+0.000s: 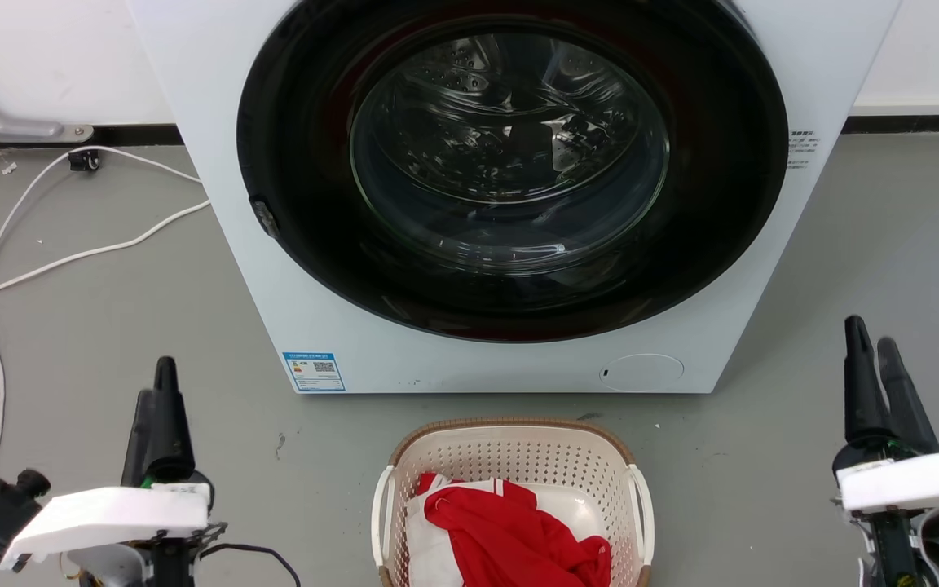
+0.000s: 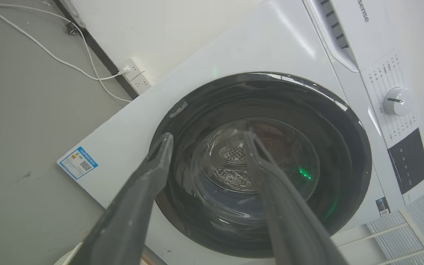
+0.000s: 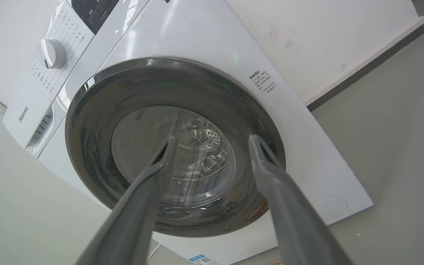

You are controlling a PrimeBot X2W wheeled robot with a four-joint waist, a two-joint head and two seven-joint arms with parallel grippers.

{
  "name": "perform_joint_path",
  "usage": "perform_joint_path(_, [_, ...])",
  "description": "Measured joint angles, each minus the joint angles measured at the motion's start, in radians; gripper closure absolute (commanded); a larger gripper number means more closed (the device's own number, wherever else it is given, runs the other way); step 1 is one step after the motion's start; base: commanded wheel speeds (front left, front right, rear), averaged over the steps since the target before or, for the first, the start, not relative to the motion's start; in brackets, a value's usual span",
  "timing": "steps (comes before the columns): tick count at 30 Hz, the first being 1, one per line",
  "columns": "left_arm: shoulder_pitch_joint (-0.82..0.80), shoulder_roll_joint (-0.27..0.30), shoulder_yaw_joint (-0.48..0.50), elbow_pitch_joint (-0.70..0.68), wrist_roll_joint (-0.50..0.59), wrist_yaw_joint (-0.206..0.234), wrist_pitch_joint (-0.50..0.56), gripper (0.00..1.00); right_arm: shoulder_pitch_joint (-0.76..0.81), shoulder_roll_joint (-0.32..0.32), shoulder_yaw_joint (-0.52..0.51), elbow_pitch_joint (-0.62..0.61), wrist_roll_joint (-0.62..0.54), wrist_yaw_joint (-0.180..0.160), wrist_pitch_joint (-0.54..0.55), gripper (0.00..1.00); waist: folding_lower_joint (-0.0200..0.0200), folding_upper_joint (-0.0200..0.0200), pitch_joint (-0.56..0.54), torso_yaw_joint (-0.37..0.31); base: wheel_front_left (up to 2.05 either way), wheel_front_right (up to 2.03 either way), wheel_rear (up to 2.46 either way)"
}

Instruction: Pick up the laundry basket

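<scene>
Laundry basket (image 1: 510, 452), cream, perforated, brown-rimmed, holds red cloth (image 1: 510, 530); left gripper (image 2: 208, 136) and right gripper (image 3: 212, 140) both spread.

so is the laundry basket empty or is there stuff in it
Not empty: the laundry basket holds red and white cloth bunched in its bottom, below the rim, with the far perforated wall bare.

Washing machine (image 1: 274, 310): white front-loader at 12 o'clock, standing on grey floor (image 1: 94, 367).
Door (image 1: 510, 163): round, dark-rimmed glass, steel drum behind.
Sticker (image 1: 314, 371): blue, at 7 o'clock on machine front.
Cable (image 1: 94, 251): white, trailing over floor at 9 o'clock.
Dial (image 2: 396, 101): white, on control panel.
</scene>
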State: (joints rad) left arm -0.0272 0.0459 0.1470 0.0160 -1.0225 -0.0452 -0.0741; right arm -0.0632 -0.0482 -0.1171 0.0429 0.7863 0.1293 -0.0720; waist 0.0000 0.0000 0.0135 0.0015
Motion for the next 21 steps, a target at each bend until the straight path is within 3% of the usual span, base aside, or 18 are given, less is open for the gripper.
perform_joint_path(7, [0.009,0.001,-0.078,-0.077,0.206,0.034,-0.02,0.0,0.003,0.0,0.032,-0.071,-0.185,0.0,-0.022,0.0,0.0,0.0,0.002,-0.002,0.0,0.0,0.0])
perform_joint_path(12, [0.023,0.001,-0.132,-0.084,0.325,0.028,-0.036,0.0,0.022,0.0,0.066,-0.082,-0.293,0.0,-0.035,0.0,0.0,0.0,0.002,-0.005,0.0,0.0,0.0])
perform_joint_path(21, [0.032,0.022,-0.217,-0.102,0.514,0.051,-0.062,0.0,0.028,0.0,0.076,-0.098,-0.424,0.0,-0.062,0.0,0.0,0.0,0.01,-0.01,0.0,0.0,0.0])
